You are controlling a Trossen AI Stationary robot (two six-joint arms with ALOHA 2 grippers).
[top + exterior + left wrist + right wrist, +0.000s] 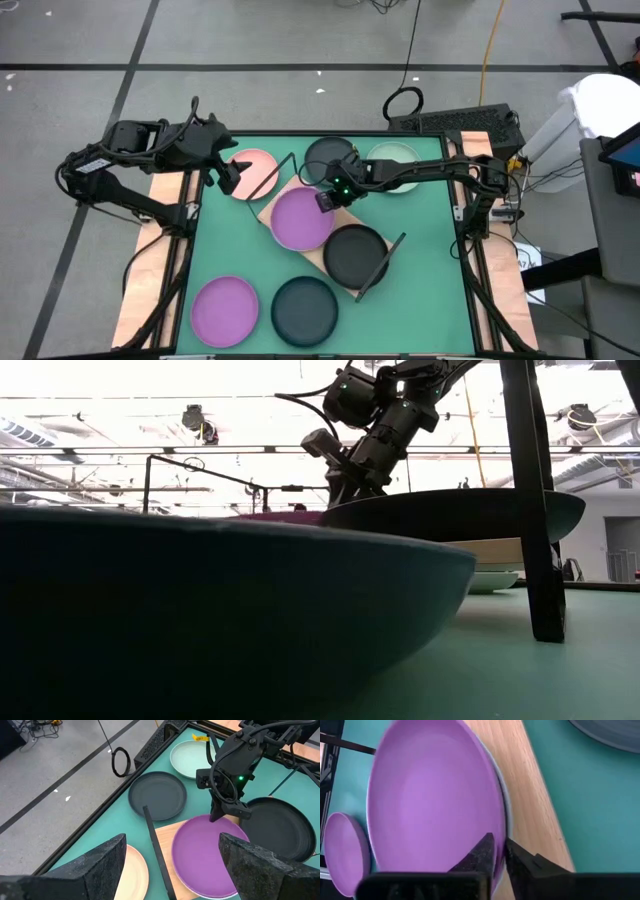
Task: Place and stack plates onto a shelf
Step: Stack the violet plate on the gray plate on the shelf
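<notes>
Shelf (290,196): wood board, angled at mid-bench (420,290); carries a purple plate (301,218) and a dark plate (355,254).
Right hand (328,199): over the purple plate's far rim, fingers nearly together, pinching that rim.
Left hand (228,177): far left, fingers apart, holding nothing, above a pink plate (254,172).
Loose plates: grey (328,155) and pale green (392,163) at the far edge; second purple (225,311) and dark teal (305,310) at the near edge.
</notes>
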